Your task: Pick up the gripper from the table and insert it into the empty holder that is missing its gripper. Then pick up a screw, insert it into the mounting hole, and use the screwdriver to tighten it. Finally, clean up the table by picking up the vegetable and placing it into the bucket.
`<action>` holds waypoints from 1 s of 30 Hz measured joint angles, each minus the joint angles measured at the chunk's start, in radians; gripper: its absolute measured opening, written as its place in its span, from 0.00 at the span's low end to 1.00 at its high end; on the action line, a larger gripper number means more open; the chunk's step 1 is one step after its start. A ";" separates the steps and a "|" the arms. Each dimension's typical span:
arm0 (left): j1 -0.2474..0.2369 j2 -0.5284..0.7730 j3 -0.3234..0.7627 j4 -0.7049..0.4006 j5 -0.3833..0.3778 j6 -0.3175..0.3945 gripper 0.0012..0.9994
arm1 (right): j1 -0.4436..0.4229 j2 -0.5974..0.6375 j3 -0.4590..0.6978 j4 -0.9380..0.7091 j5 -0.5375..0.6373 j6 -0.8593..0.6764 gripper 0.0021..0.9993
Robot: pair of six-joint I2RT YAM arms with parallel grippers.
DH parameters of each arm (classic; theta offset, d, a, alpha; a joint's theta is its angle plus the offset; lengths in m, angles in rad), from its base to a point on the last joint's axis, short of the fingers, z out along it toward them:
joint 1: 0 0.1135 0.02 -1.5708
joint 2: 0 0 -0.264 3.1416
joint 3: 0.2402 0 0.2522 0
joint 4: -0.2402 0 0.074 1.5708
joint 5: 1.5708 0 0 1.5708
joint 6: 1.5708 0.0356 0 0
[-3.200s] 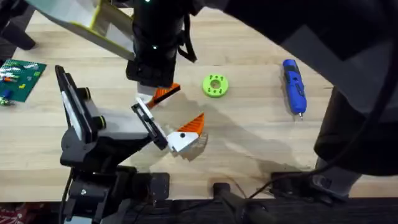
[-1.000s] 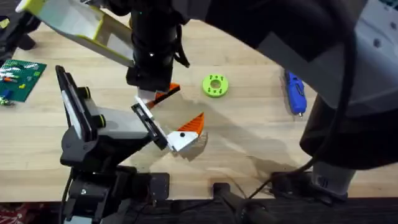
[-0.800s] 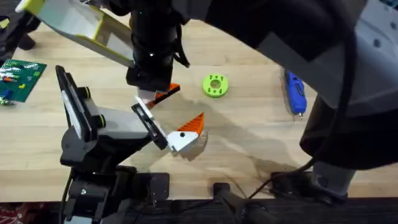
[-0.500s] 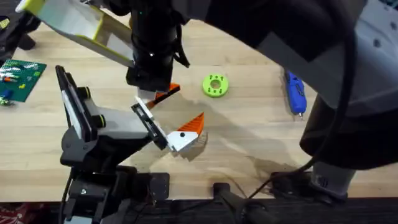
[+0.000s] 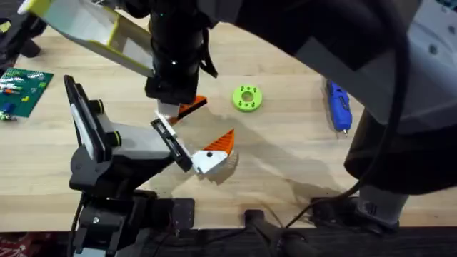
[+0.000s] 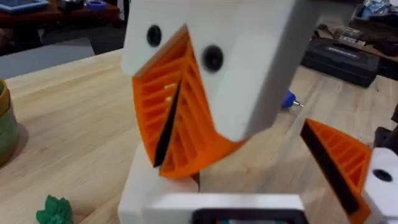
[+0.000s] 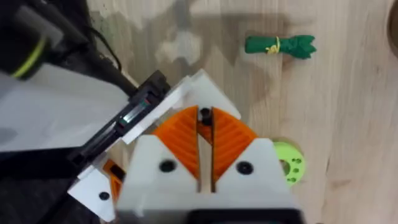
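At the left stands the holder (image 5: pixel 136 143), one jaw plate bare. Just beside it the right gripper (image 7: pixel 204 124) has its pads closed to a slit on what we judge to be the gripper (image 6: pixel 158 186), whose white base sits at that plate. We recommend pressing straight down, base square, hole aligned, and releasing only once seated. The mounted twin (image 5: pixel 218 146) is adjacent.

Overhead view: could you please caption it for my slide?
A robot arm hangs over the holder bearing one orange finger; green disc and blue screwdriver lie nearby.
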 joint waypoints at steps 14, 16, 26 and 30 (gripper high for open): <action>0.000 0.000 0.000 0.001 -0.001 0.006 0.99 | -0.015 0.014 0.103 -0.052 0.017 0.007 0.99; 0.000 0.000 0.000 0.001 -0.001 0.006 0.99 | -0.015 0.017 0.141 -0.075 0.011 0.009 0.99; 0.000 0.000 0.000 0.001 -0.001 0.006 0.99 | -0.079 0.008 0.223 -0.181 0.003 0.009 0.99; 0.000 0.000 0.000 0.001 -0.001 0.006 0.99 | -0.110 0.008 0.223 -0.181 0.003 0.013 0.99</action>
